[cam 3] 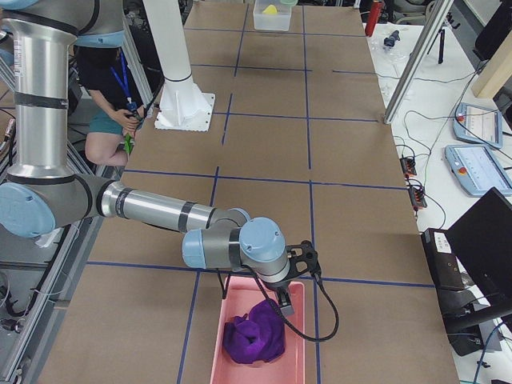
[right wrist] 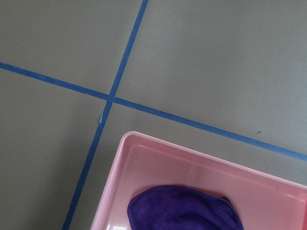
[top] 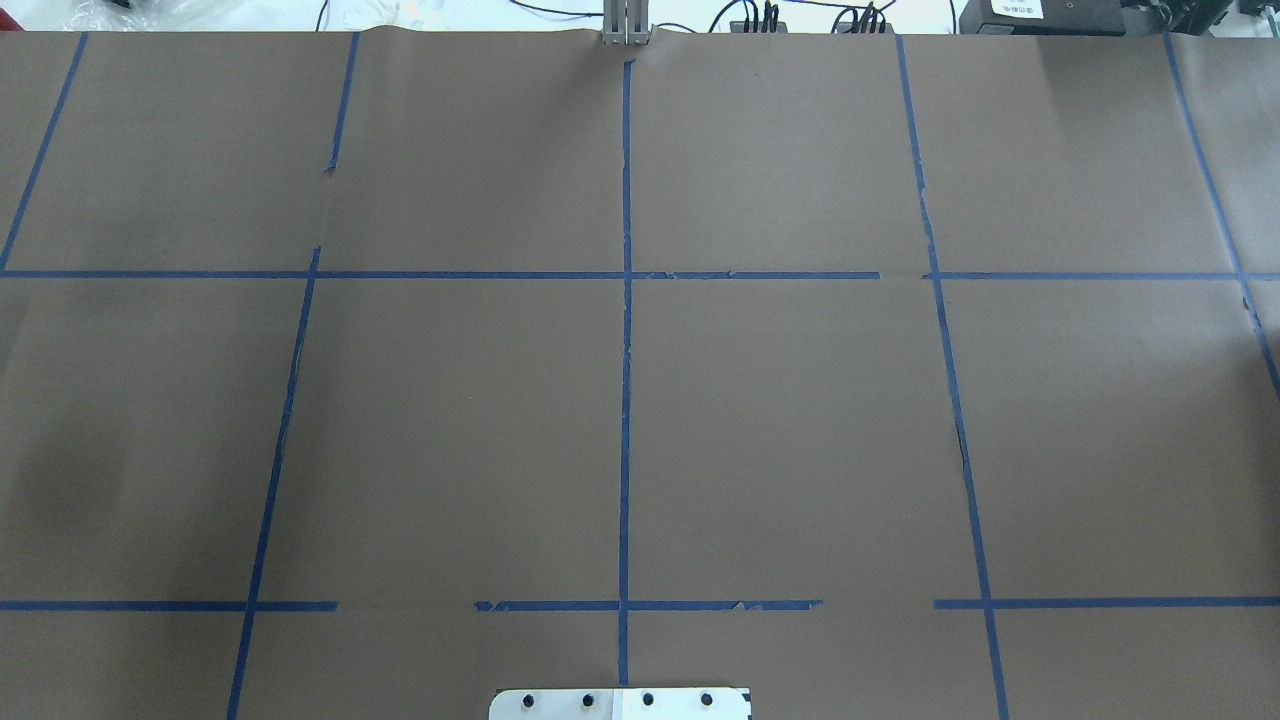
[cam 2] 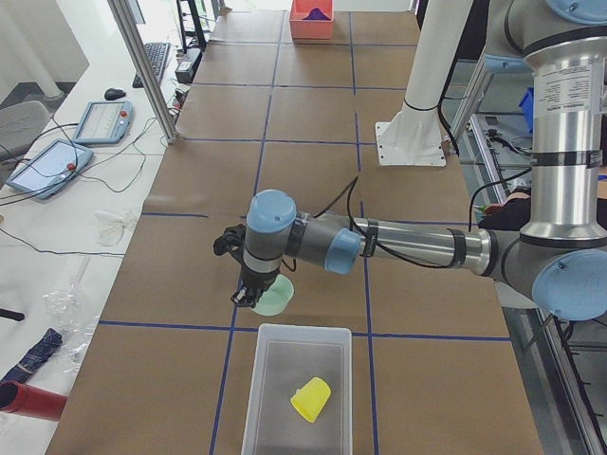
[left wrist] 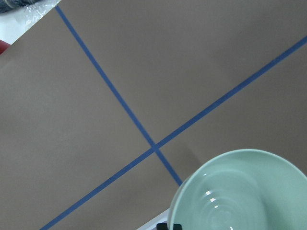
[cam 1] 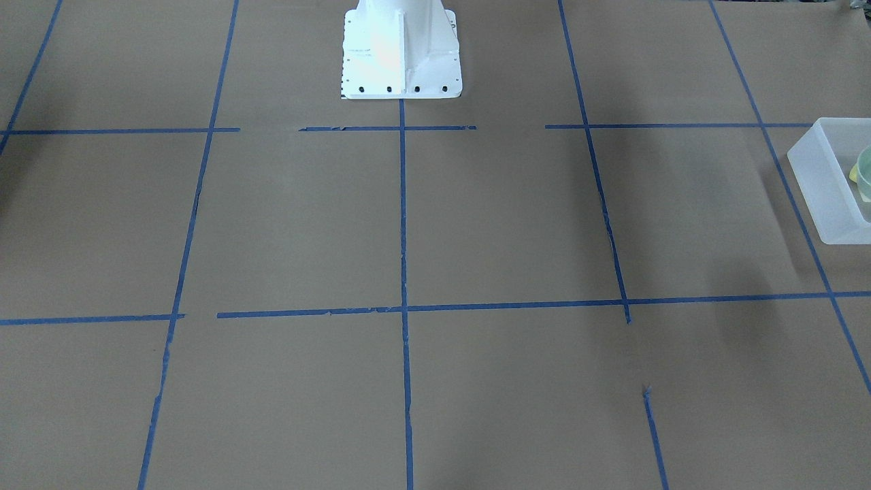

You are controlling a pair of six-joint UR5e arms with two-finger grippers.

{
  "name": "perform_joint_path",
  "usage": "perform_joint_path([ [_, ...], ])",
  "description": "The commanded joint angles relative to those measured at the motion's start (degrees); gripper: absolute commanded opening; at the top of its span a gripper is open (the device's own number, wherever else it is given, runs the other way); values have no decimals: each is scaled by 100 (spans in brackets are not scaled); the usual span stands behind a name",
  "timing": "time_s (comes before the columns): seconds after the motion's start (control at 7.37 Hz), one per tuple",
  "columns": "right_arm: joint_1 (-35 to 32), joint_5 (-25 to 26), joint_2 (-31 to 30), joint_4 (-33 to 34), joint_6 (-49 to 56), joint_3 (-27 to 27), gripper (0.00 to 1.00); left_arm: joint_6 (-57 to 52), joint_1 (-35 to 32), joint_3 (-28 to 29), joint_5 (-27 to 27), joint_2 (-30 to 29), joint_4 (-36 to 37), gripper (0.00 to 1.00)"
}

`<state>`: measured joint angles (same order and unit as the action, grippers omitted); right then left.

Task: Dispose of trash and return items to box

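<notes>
In the exterior left view my left gripper (cam 2: pixel 247 296) holds the pale mint-green bowl (cam 2: pixel 277 300) by its rim, just past the far end of the frosted box (cam 2: pixel 261 379). The left wrist view shows the bowl (left wrist: pixel 240 191) close up and raised over the paper, with a dark finger (left wrist: pixel 170 226) at its rim. The yellow cup (cam 2: pixel 311 399) lies on its side in the box. The front-facing view shows the box (cam 1: pixel 827 197) and the bowl (cam 1: pixel 866 173) at its right edge. My right gripper (cam 3: pixel 282 300) hangs over a pink bin; I cannot tell whether it is open or shut.
The pink bin (cam 3: pixel 216 352) holds a purple cloth (cam 3: pixel 254 340), both also in the right wrist view (right wrist: pixel 192 155) (right wrist: pixel 187 211). A white post stands at the table's edge. Blue tape lines cross the brown paper. A person (cam 3: pixel 112 96) sits behind the post.
</notes>
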<state>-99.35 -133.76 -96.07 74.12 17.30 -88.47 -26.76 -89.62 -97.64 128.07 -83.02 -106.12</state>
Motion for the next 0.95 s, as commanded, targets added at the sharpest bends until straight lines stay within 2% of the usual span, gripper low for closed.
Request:
perform_joint_path([
  [0.0,30,-1,0,-11,2,-12,100,-146,-99,987,472,461,-1352,0],
  [0.14,30,-1,9,-11,2,-12,100,-128,-91,1489,586,445,-1837,0],
  [0.41,30,8,35,-142,-25,-4,100,-172,-125,1599,902,453,-1939,0],
  [0.54,39,8,35,-160,-34,-4,100,-137,-117,1677,895,471,-1965,0],
  [0.68,48,8,35,-169,-34,-4,100,-128,-117,1809,886,436,-2061,26],
  [0.81,48,8,27,-169,-34,5,100,-128,-117,2001,886,453,-2497,81],
])
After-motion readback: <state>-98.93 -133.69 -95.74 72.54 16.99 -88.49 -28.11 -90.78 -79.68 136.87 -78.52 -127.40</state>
